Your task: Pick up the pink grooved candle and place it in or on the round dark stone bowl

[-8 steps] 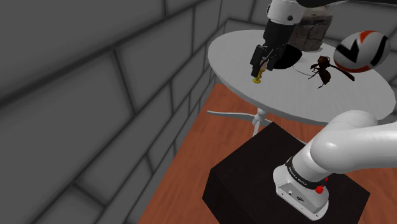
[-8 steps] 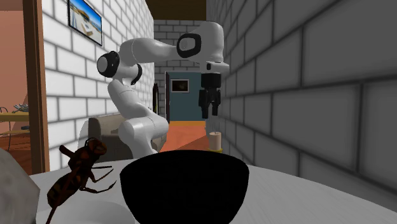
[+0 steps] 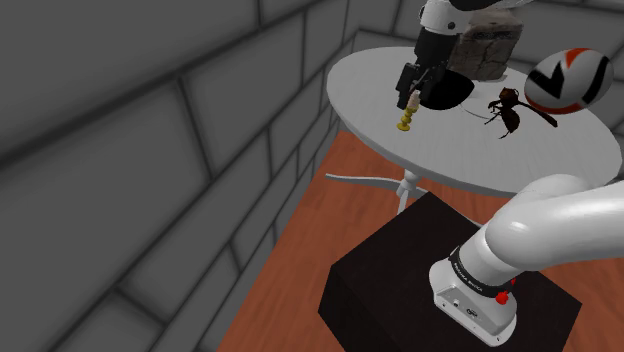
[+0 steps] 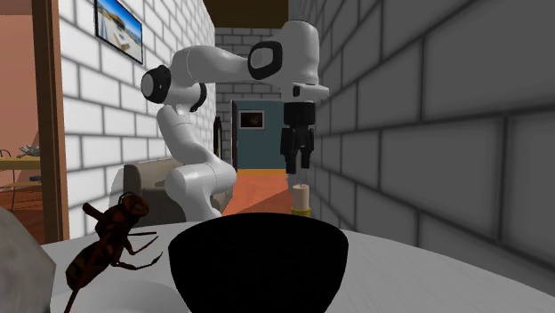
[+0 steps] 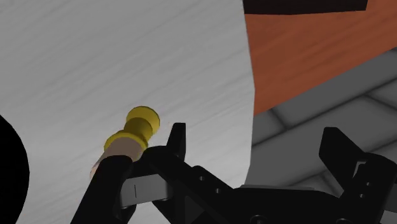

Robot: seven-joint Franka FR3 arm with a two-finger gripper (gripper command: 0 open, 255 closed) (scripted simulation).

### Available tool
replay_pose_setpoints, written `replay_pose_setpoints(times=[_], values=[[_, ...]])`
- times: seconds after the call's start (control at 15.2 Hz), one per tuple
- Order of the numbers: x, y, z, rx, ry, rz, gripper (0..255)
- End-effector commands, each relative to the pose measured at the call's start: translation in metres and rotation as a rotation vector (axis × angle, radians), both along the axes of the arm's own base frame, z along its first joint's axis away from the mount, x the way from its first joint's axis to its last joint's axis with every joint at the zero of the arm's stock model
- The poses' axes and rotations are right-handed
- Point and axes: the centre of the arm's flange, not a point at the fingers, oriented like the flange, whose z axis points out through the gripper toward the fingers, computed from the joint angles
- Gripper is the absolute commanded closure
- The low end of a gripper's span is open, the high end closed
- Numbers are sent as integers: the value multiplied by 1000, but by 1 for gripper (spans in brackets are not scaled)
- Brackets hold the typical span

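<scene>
Though hovering above pale pink candle [image 4: 301, 193] on yellow base, found black two-finger gripper [image 4: 298, 167] spread, empty, presumably to straddle it. Noted round dark bowl [image 3: 450, 90] beside, the shoulder view's right.

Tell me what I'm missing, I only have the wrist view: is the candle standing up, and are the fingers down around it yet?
Observer: The candle stands upright on the white table, and the open fingers hang above its top with a gap, not around it.
Operator: Where's the bowl from there?
Observer: The dark bowl sits on the table just to the shoulder view's right of the candle.
Operator: Anything else near the bowl?
Observer: A brown insect figure lies on the table on the bowl's far side from the candle.
</scene>
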Motion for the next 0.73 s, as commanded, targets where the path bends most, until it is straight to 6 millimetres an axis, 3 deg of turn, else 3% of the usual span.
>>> replay_pose_setpoints(times=[0.0, 0.46, 0.66], values=[[14, -22, -3, -5, -6, 3, 0], [60, -97, -15, -19, -23, 11, 0], [62, -100, -26, -20, -24, 11, 0]])
